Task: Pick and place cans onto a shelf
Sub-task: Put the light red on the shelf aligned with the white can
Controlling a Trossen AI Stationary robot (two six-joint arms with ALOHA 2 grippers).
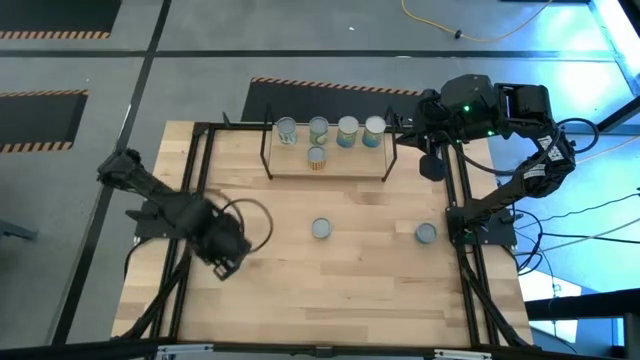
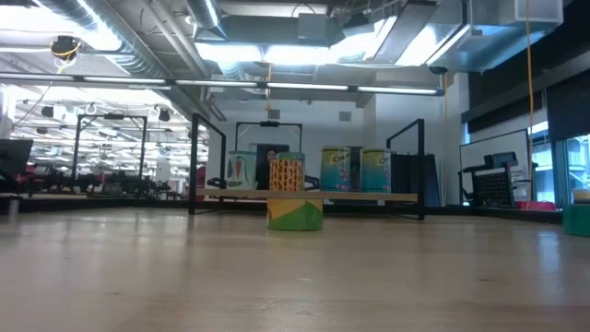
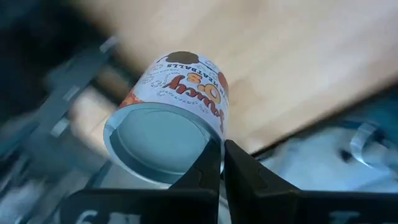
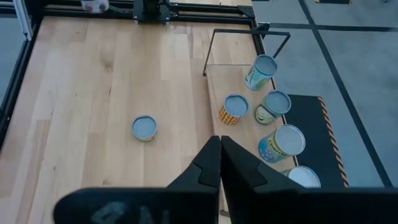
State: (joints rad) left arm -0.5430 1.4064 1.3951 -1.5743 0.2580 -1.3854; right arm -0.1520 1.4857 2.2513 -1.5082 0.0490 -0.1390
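Observation:
The shelf (image 1: 330, 165), a light board in a black wire frame, stands at the table's far middle with several cans on it (image 1: 347, 130), one orange-patterned (image 1: 316, 157). Two cans stand on the tabletop, one at the middle (image 1: 321, 229) and one toward the right (image 1: 426, 233). My left gripper (image 1: 228, 264) is over the table's left rail, shut on a white can with orange lettering (image 3: 180, 99). My right gripper (image 4: 221, 144) is shut and empty, up beside the shelf's right end (image 1: 432, 165). My left gripper holds the white can by the rim of its flat grey end (image 3: 208, 134). One finger (image 3: 208, 165) lies over the end face and the other (image 3: 239, 165) outside the wall. The can is roughly upright and lifted clear, its far end pointing away from the fingers.
Black rails (image 1: 190, 200) frame the tabletop on the left and right. A cable loop (image 1: 255, 215) hangs by the left wrist. In the low view the middle can (image 2: 295, 214) stands in front of the shelf (image 2: 313, 195), and a teal can (image 2: 576, 219) is at the right edge.

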